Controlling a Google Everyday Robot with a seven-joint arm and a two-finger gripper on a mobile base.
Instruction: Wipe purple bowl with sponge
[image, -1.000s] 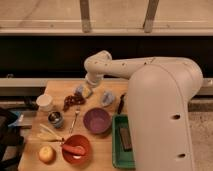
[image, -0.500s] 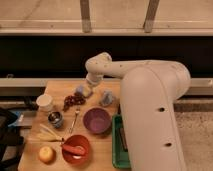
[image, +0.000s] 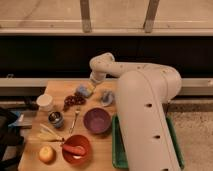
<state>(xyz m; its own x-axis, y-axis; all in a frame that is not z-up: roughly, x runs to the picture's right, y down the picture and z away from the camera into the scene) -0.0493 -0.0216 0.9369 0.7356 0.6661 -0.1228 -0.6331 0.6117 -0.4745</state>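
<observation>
The gripper (image: 91, 84) is hanging at the blocky sponge (image: 83, 91); I cannot tell its grip. The round purple bowl (image: 97, 120) is sitting nearby on the wooden tabletop (image: 60, 90).

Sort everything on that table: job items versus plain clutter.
Job: purple bowl; sponge; tool, right by the sponge, beyond the bowl.
Clutter: grapes; white cup; fork; red bowl; green tray.

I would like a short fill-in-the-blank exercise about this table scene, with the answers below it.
1. The gripper is at the sponge, near the far edge of the ___.
2. The purple bowl stands between the green tray and the ___.
3. The bowl nearest the camera is ___.
Missing words: table; fork; red.
</observation>
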